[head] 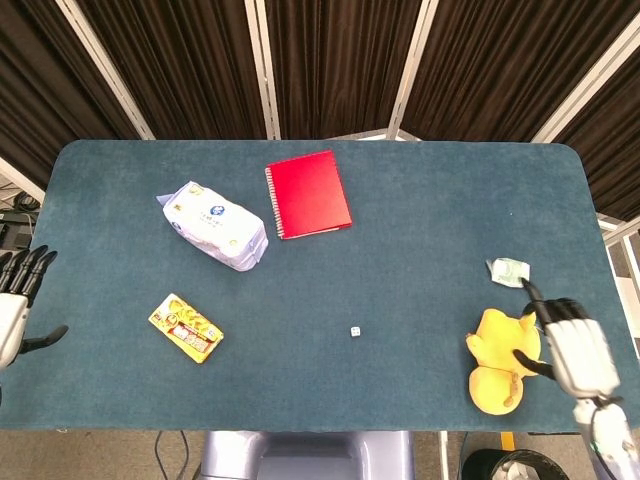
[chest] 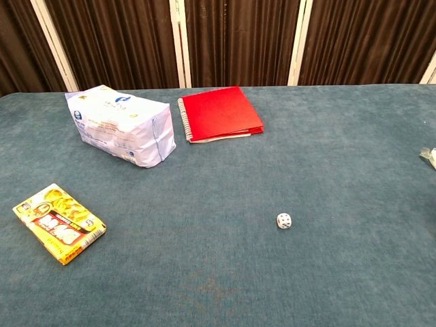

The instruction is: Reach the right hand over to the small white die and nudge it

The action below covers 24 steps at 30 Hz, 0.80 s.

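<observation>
The small white die (head: 355, 331) lies on the blue table near the front middle; the chest view shows the die (chest: 284, 221) with dark pips. My right hand (head: 572, 345) hovers at the table's front right corner, beside a yellow plush toy (head: 503, 358), holding nothing, one finger stretched forward and the others partly bent. It is far to the right of the die. My left hand (head: 14, 305) is at the left edge, fingers spread and empty. Neither hand appears in the chest view.
A red notebook (head: 308, 193) lies at the back middle, a white tissue pack (head: 215, 224) to its left, a yellow snack box (head: 186, 327) at the front left. A small green-white packet (head: 510, 271) sits just ahead of the right hand.
</observation>
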Available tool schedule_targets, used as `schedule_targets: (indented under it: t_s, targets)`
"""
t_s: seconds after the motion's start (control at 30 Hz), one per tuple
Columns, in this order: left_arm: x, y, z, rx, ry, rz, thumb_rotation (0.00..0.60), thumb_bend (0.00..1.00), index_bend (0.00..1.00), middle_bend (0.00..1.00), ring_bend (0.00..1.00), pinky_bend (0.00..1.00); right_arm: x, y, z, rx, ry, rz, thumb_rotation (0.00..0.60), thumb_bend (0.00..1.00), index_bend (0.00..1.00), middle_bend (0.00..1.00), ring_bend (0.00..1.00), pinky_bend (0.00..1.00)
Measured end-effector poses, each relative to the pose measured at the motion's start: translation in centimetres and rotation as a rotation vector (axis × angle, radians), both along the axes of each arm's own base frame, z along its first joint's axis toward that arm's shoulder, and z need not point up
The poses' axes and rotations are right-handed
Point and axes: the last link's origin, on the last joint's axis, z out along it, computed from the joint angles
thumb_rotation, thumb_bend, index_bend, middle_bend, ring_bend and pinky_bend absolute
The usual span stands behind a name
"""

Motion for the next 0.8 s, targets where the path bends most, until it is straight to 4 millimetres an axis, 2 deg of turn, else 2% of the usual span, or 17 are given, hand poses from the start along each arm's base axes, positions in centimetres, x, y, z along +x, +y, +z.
schedule_targets:
  t_s: [0.1, 0.23, 0.37, 0.53, 0.63, 0.8]
  targets:
    - [0.3, 0.7, 0.0, -0.005, -0.002, -0.006, 0.600, 0.00, 0.00, 0.00, 0.00, 0.00, 1.3, -1.7, -1.3, 0.116, -0.013, 0.043, 0.600, 0.40, 0.00, 0.85, 0.80, 1.00]
    - [0.4, 1.2, 0.0, -0.010, 0.000, -0.008, 0.600, 0.00, 0.00, 0.00, 0.00, 0.00, 3.9, -4.0, -3.6, 0.309, -0.012, 0.096, 0.600, 0.43, 0.00, 0.85, 0.81, 1.00]
    - [0.2, 1.5, -0.3, -0.018, 0.009, -0.002, 0.600, 0.00, 0.00, 0.00, 0.00, 0.00, 6.2, -5.4, -5.7, 0.452, 0.032, 0.141, 0.600, 0.45, 0.00, 0.86, 0.82, 1.00]
    - [0.0, 1.7, -0.3, -0.016, 0.010, 0.006, 0.600, 0.00, 0.00, 0.00, 0.00, 0.00, 9.0, -6.7, -9.3, 0.598, 0.103, 0.199, 0.600, 0.46, 0.00, 0.86, 0.82, 1.00]
    - [-0.1, 1.8, -0.4, -0.018, 0.012, 0.012, 0.600, 0.00, 0.00, 0.00, 0.00, 0.00, 9.9, -7.0, -11.2, 0.644, 0.121, 0.212, 0.600, 0.46, 0.00, 0.86, 0.82, 1.00]
    - [-0.3, 2.1, -0.6, -0.026, 0.019, 0.024, 0.600, 0.00, 0.00, 0.00, 0.00, 0.00, 10.2, -7.6, -13.3, 0.681, 0.157, 0.192, 0.600, 0.50, 0.00, 0.86, 0.82, 1.00]
